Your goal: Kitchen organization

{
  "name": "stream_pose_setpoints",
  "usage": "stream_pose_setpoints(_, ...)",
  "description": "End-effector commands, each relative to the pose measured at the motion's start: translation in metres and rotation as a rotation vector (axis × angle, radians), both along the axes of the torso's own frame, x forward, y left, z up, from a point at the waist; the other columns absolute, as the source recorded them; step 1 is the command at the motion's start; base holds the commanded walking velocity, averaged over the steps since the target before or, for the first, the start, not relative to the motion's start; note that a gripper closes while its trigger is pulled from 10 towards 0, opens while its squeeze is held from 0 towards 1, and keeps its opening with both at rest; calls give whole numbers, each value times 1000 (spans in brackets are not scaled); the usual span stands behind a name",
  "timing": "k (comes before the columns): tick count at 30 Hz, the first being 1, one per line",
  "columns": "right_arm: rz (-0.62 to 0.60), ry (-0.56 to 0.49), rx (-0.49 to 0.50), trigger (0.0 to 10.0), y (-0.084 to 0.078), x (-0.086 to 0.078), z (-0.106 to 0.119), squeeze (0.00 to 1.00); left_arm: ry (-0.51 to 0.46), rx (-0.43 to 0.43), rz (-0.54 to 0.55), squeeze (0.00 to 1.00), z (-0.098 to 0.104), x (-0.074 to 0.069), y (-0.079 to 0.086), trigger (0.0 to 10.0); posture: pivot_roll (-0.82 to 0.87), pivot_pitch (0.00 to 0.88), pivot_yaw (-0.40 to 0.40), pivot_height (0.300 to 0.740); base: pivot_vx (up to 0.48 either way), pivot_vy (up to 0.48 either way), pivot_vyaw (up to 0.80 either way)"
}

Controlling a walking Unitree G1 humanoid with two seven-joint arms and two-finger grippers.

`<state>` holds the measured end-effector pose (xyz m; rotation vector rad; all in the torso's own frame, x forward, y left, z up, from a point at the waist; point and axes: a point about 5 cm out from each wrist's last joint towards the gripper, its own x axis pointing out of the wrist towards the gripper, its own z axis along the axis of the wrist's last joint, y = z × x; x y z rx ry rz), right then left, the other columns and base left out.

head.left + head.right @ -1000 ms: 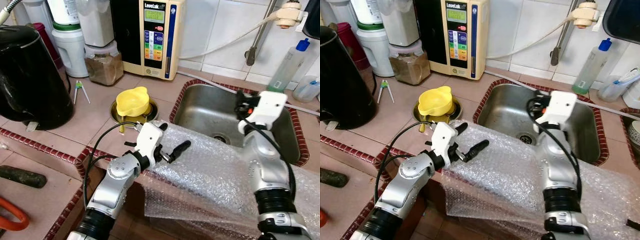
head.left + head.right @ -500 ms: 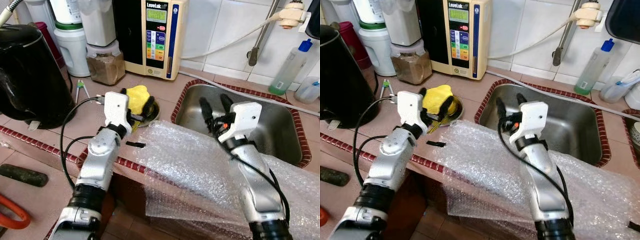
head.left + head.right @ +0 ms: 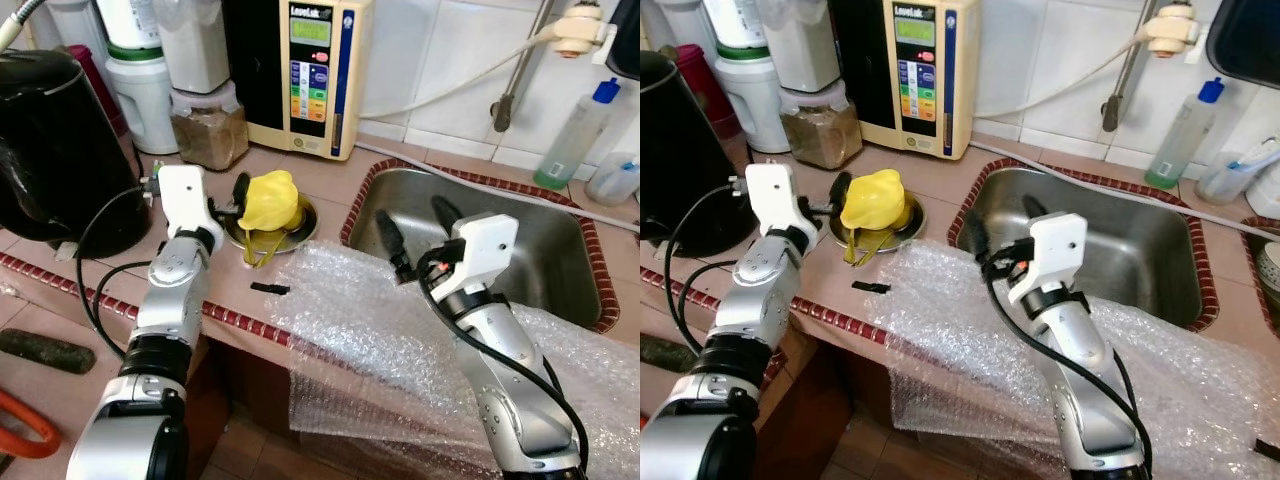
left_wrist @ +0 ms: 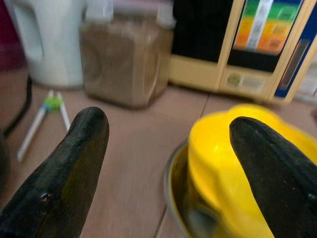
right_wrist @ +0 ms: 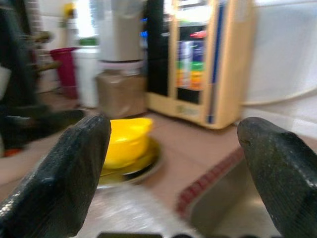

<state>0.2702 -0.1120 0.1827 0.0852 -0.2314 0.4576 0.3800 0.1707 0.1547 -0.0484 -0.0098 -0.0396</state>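
A yellow plastic cup sits tilted in a shallow metal bowl on the tiled counter, left of the sink. My left gripper is open right beside the cup's left side. In the left wrist view one finger lies in front of the cup and nothing is between the fingers. A sheet of bubble wrap drapes over the counter edge and the sink's near rim. My right gripper hovers open over the wrap at the sink's left edge, pointing toward the cup.
A small black piece lies on the counter by the wrap's left edge. A black kettle stands at the left. A jar of brown powder and a water unit stand at the back. A blue-capped bottle stands behind the sink.
My left arm swung from the bubble wrap over to the left side of the yellow cup. My right gripper came from above the sink's far side to its left edge.
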Motion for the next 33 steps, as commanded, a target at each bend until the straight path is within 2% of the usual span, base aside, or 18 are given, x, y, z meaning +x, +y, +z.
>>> stream_pose_setpoints(1, 77, 2, 8, 10000, 6, -8, 5, 1000, 19, -7, -28, 0, 5, 5, -6, 8980, 3, 11, 14, 740, 0, 0, 0)
stream_pose_setpoints(2, 108, 12, 13, 10000, 9, -11, 5, 1000, 30, -11, -36, 0, 5, 6, -7, 8980, -4, 11, 16, 740, 0, 0, 0)
stream_pose_setpoints(3, 159, 30, 10, 10000, 14, -16, 3, 737, 39, -19, -47, 0, 5, 8, -8, 6353, -8, 11, 19, 740, 0, 0, 0)
stream_pose_setpoints(4, 179, 38, 4, 10000, 16, -17, 2, 737, 40, -23, -51, 0, 6, 8, -9, 6353, -8, 11, 19, 740, 0, 0, 0)
stream_pose_setpoints(5, 188, 42, 0, 10000, 16, -19, 2, 353, 39, -26, -52, 0, 6, 9, -9, 4549, -8, 11, 19, 740, 0, 0, 0)
stream_pose_setpoints(6, 213, 70, -16, 10000, 19, -22, -3, 0, 46, -23, -72, 0, 7, 10, -12, 1725, -8, 11, 19, 740, 0, 0, 0)
stream_pose_setpoints(7, 220, 78, -22, 10000, 19, -23, -4, 0, 50, -20, -80, 0, 7, 10, -12, 1725, -12, 9, 20, 740, 0, 0, 0)
stream_pose_setpoints(8, 224, 85, -32, 10000, 20, -24, -6, 0, 63, -9, -92, 0, 7, 11, -13, 0, -12, 9, 20, 740, 0, 0, 0)
stream_pose_setpoints(10, 226, 91, -40, 10000, 20, -24, -7, 0, 79, -4, -100, 0, 6, 11, -14, 0, -14, 8, 22, 740, 0, 0, 0)
stream_pose_setpoints(11, 225, 101, -53, 10000, 20, -26, -8, 0, 125, -12, -123, 0, 2, 12, -15, 0, -14, 8, 22, 740, 0, 0, 0)
stream_pose_setpoints(15, 221, 110, -76, 10000, 20, -28, -10, 0, 193, -12, -161, 0, -4, 12, -17, 0, -17, 8, 25, 740, 0, 0, 0)
stream_pose_setpoints(21, 236, 113, -103, 10000, 22, -29, -11, 0, 271, -55, -161, 0, -12, 11, -14, 0, -17, 10, 27, 740, 0, 0, 0)
stream_pose_setpoints(33, 226, 106, -122, 10000, 21, -27, -11, 0, 271, -72, -156, 0, -9, 13, -7, 0, -12, 10, 25, 740, 0, 0, 0)
